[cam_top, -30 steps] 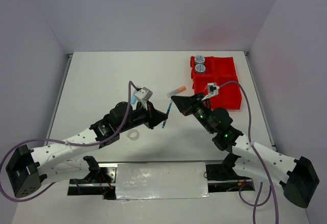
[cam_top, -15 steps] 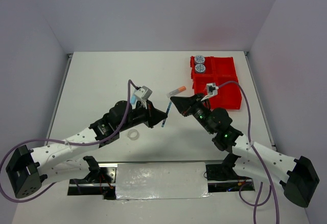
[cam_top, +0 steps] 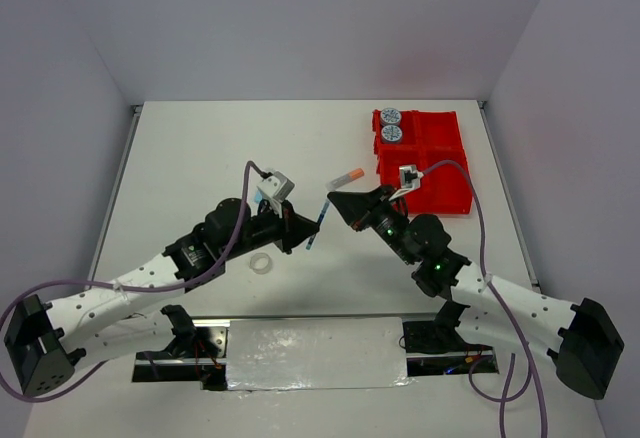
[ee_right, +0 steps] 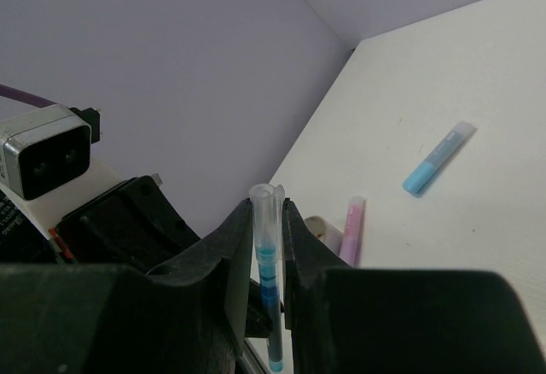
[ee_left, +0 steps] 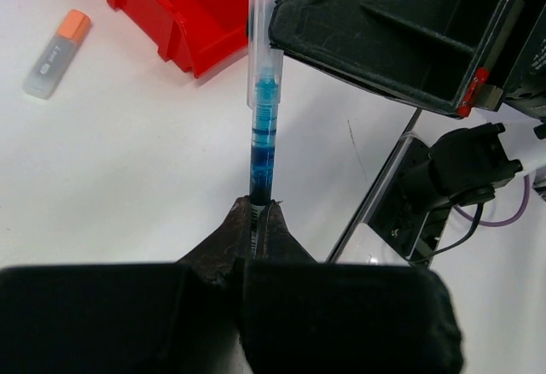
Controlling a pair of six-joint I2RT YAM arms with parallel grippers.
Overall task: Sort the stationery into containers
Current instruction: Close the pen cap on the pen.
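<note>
Above table, blue pen (ee_left: 263,135) tight in L jaws (thin end) & R jaws (clear end); orange-cap stick (ee_left: 55,54) print illegible.

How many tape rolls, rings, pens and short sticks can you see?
tape rolls: 2
clear ring: 1
blue pen: 1
short sticks: 3 (orange-capped, blue, pink)
Total: 7
</note>
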